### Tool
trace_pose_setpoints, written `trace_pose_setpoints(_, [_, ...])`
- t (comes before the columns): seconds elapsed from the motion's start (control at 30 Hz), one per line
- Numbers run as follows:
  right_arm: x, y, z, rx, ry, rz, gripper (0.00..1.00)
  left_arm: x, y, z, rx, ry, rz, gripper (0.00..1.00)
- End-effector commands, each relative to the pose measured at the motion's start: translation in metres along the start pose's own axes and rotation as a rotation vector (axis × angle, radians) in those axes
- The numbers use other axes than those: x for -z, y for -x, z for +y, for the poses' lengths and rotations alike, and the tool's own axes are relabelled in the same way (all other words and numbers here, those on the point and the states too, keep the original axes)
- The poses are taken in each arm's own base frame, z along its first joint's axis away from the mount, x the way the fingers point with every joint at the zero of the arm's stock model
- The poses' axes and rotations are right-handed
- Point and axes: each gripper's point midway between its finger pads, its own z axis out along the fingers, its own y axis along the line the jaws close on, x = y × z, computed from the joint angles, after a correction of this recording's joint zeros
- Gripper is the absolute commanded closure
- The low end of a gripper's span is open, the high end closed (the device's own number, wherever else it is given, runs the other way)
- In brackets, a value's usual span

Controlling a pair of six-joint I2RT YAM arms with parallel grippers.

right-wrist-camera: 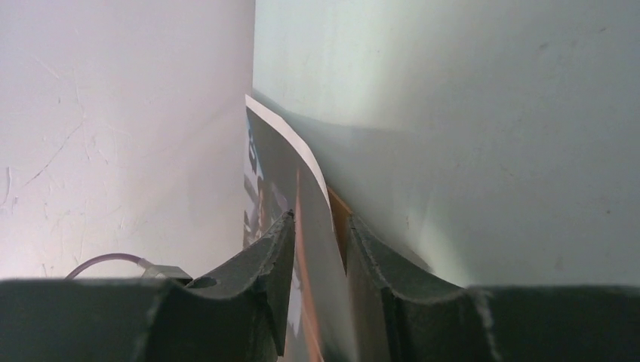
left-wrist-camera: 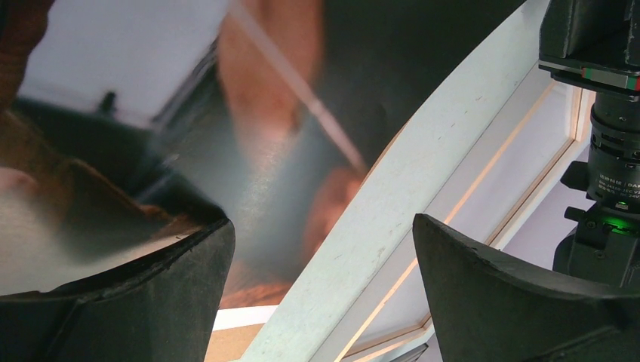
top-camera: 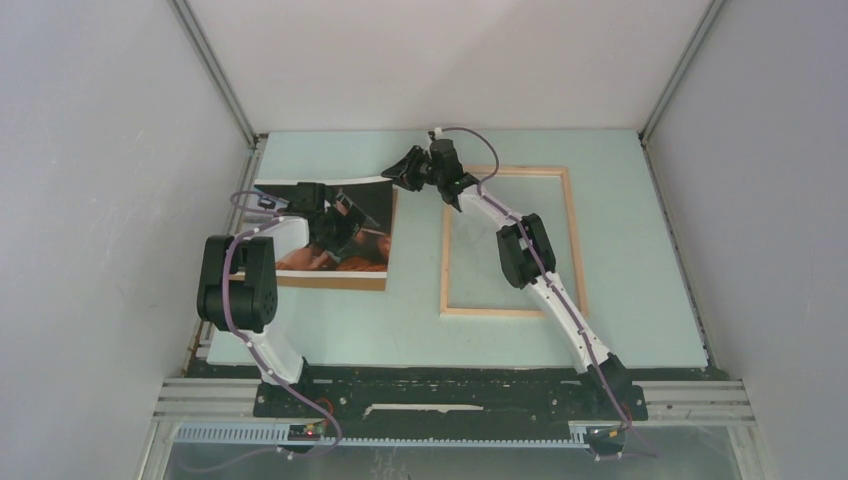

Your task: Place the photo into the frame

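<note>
While narrow, right end effector [right-wrist-camera: 320,226] seemingly astride photo [right-wrist-camera: 269,187]

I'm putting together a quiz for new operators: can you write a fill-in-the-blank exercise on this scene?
1. In the top view, the frame lies to the ____ of the photo.
2. Between the fingers of the right gripper stands the edge of the ____.
3. The left gripper, above the photo, has its jaws wide ____.
Missing words: right; photo; open.
</note>
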Motion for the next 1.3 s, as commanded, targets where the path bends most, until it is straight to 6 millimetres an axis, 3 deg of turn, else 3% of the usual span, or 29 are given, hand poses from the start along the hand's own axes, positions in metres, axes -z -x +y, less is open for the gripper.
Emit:
trace_pose_setpoints(0.0, [-0.003, -0.006, 0.016, 0.013, 0.063, 0.011, 0.62, -0.012, -0.011, 0.038, -0.002, 0.125, 0.027, 0.01])
trace_pose_setpoints(0.13, [-0.01, -0.019, 0.006, -0.021, 0.009, 0.011, 0.63, 0.004, 0.0, 0.026, -0.07, 0.107, -0.048, 0.01])
trace_pose_setpoints(0.3, [-0.012, -0.019, 0.013, -0.027, 0.028, 0.002, 0.79, 0.03, 0.004, -0.005, -0.178, 0.019, -0.115, 0.0])
trace_pose_setpoints(0.37, [-0.006, -0.009, 0.027, -0.015, 0.049, -0.007, 0.86, 0.043, 0.003, -0.017, -0.228, -0.014, -0.125, 0.01])
trace_pose_setpoints(0.5, [0.015, 0.009, 0.074, 0.03, 0.097, -0.005, 0.96, 0.078, 0.0, -0.033, -0.318, -0.083, -0.183, 0.0])
trace_pose_setpoints(0.67, [0.062, 0.018, 0.141, 0.134, 0.15, 0.051, 1.0, 0.13, -0.015, -0.044, -0.396, -0.166, -0.235, 0.0])
trace_pose_setpoints(0.77, [0.105, 0.026, 0.176, 0.228, 0.14, 0.078, 1.0, 0.155, -0.026, -0.045, -0.406, -0.207, -0.252, 0.0])
trace_pose_setpoints(0.8, [0.13, 0.032, 0.199, 0.272, 0.138, 0.064, 1.0, 0.165, -0.026, -0.043, -0.408, -0.207, -0.28, 0.0])
trace_pose_setpoints(0.97, [0.235, 0.051, 0.229, 0.412, -0.013, 0.004, 1.0, 0.212, -0.026, -0.046, -0.48, -0.229, -0.404, 0.0])
trace_pose_setpoints(1.07, [0.313, 0.066, 0.225, 0.509, -0.172, -0.066, 1.0, 0.228, -0.032, -0.051, -0.524, -0.254, -0.406, 0.0])
trace_pose_setpoints(1.27, [0.438, 0.109, 0.202, 0.628, -0.457, -0.173, 1.0, 0.227, -0.049, -0.053, -0.54, -0.328, -0.36, 0.0])
